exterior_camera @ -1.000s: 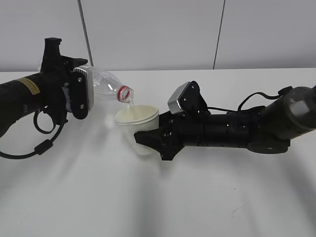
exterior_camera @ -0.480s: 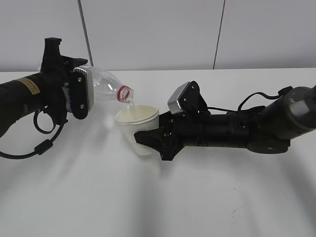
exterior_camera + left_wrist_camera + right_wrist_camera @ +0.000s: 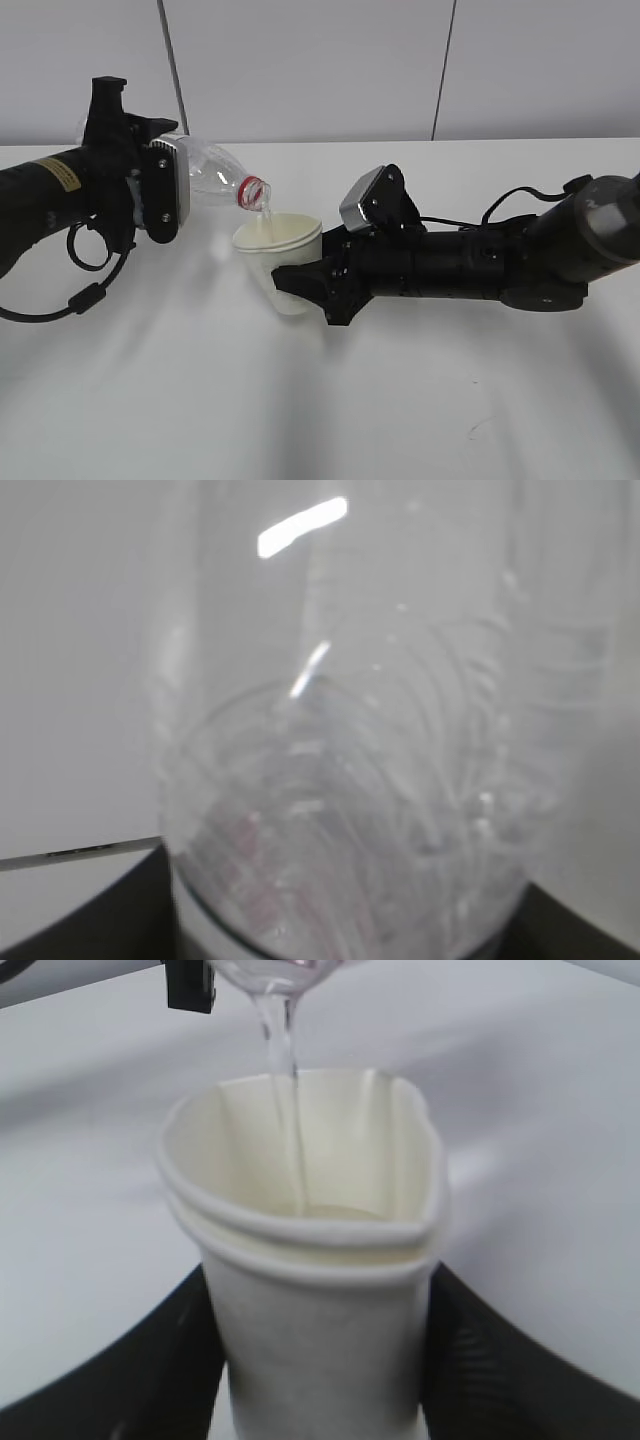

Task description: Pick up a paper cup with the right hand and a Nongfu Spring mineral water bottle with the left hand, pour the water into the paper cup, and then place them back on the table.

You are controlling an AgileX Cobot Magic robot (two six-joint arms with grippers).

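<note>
In the exterior view, the left hand [image 3: 150, 195] grips the bottle [image 3: 215, 175] around its body and holds it tipped nearly flat above the table [image 3: 320, 400], with the red-ringed neck pointing right and slightly down. A thin stream of water [image 3: 264, 213] falls from the mouth into the paper cup [image 3: 280, 255], which sits just below and to the right of the neck. The right hand [image 3: 305, 285] reaches in from the right, its claw pinching the cup's lower wall and holding it slightly tilted. A small dark scuff [image 3: 480, 425] marks the white tabletop near the front right.

In the left wrist view, the clear ribbed bottle [image 3: 350, 780] fills nearly the whole picture, blurred and very close, with faint red showing through it near the bottom. Dark edges of the claw show at the lower corners beside the bottle, pressed against it.

In the right wrist view, the cup [image 3: 310, 1290] stands in the centre, squeezed between the two dark fingers [image 3: 150, 1370], so that its rolled rim is bent out of round. The stream of water [image 3: 290, 1110] runs down from the bottle's mouth [image 3: 265, 972] at the top edge and into the cream inside, where a shallow pool lies at the bottom.
</note>
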